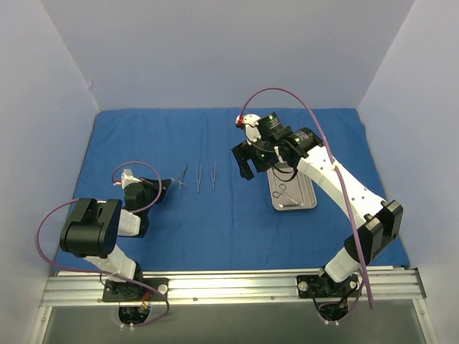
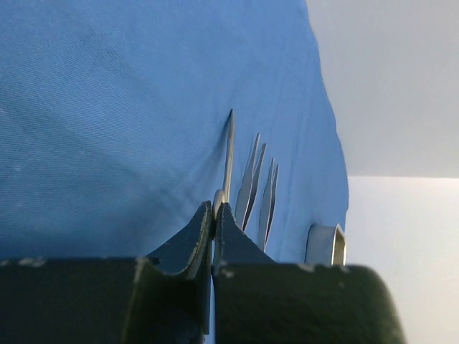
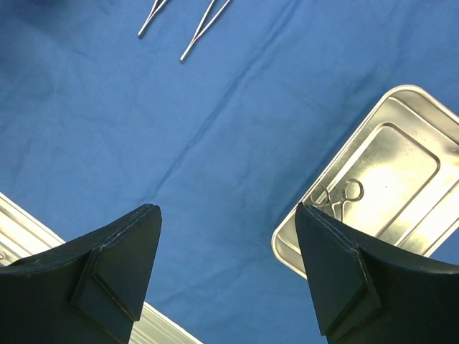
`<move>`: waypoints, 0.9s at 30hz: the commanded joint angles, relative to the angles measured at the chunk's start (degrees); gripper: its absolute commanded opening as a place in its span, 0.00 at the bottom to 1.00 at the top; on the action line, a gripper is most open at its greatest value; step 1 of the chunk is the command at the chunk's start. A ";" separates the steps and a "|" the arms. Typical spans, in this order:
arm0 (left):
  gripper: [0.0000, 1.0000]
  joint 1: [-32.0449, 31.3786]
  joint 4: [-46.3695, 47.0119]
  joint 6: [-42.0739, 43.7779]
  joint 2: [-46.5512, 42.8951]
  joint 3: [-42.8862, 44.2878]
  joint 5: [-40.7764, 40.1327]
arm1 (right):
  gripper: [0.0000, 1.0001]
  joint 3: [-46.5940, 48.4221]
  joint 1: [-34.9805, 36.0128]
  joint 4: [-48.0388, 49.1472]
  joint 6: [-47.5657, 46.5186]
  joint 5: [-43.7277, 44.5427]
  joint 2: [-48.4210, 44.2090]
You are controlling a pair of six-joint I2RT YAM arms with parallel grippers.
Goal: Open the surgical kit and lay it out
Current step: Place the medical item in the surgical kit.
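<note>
The deep-blue drape (image 1: pixel 215 136) lies spread flat over the table. On it at the right sits the steel tray (image 1: pixel 305 203), with one ring-handled instrument (image 1: pixel 285 190) inside. Two thin silver instruments (image 1: pixel 199 175) (image 1: pixel 214 175) lie side by side at the middle. My left gripper (image 1: pixel 168 185) is shut on a third instrument (image 1: pixel 183 173) just left of them; in the left wrist view its blade (image 2: pixel 229 150) sticks out past the closed gripper (image 2: pixel 214 209). My right gripper (image 1: pixel 247 165) hovers open and empty over the drape left of the tray. In the right wrist view, that gripper (image 3: pixel 228 211) has bare cloth between its fingers.
An aluminium rail (image 1: pixel 229 285) runs along the near edge, also showing in the right wrist view as a rail corner (image 3: pixel 21 222). Pale walls enclose the table on three sides. The tray rim (image 3: pixel 287 247) lies close to my right gripper's right finger (image 3: pixel 323 251).
</note>
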 commanded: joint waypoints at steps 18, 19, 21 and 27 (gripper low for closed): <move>0.13 -2.58 16.67 -6.89 8.77 -4.23 -4.62 | 0.78 -1.75 -0.33 -1.43 -0.20 -0.84 -2.83; 0.15 -2.76 16.75 -7.15 8.85 -4.31 -4.62 | 0.78 -1.75 -0.33 -1.34 -0.20 -1.10 -2.74; 0.15 -2.67 17.45 -7.24 9.29 -4.58 -4.62 | 0.78 -1.75 -0.33 -1.16 -0.28 -1.28 -2.48; 0.16 -3.64 18.78 -7.86 9.73 -5.55 -6.82 | 0.78 -1.92 -0.33 -1.07 -0.37 -1.63 -2.39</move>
